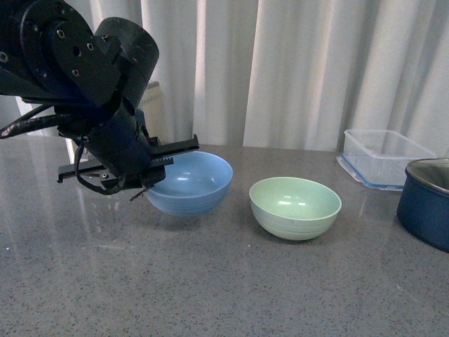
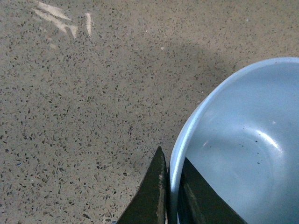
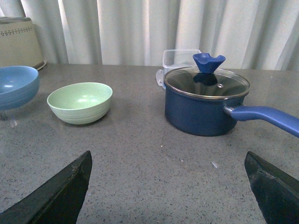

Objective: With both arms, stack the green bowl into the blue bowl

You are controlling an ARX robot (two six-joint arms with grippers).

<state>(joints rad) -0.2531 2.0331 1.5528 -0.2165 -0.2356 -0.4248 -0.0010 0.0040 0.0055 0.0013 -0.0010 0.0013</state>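
Observation:
The light blue bowl point(image 1: 191, 184) hangs a little above the table, left of centre. My left gripper point(image 1: 149, 175) is shut on its left rim, one finger inside and one outside; the wrist view shows the rim point(image 2: 175, 158) pinched between the fingers point(image 2: 154, 191). The mint-green bowl point(image 1: 295, 207) stands upright on the table just right of the blue bowl, not touching it. It also shows in the right wrist view point(image 3: 80, 102), with the blue bowl point(image 3: 16, 86) beside it. My right gripper point(image 3: 168, 165) is open and empty, low over bare table, apart from both bowls.
A dark navy pot point(image 3: 205, 105) with a glass lid and long blue handle point(image 3: 266, 119) stands at the right point(image 1: 428, 203). A clear rectangular container point(image 1: 382, 156) sits behind it. A cream appliance point(image 3: 18, 42) stands at the back left. White curtains hang behind the grey speckled table point(image 1: 210, 281).

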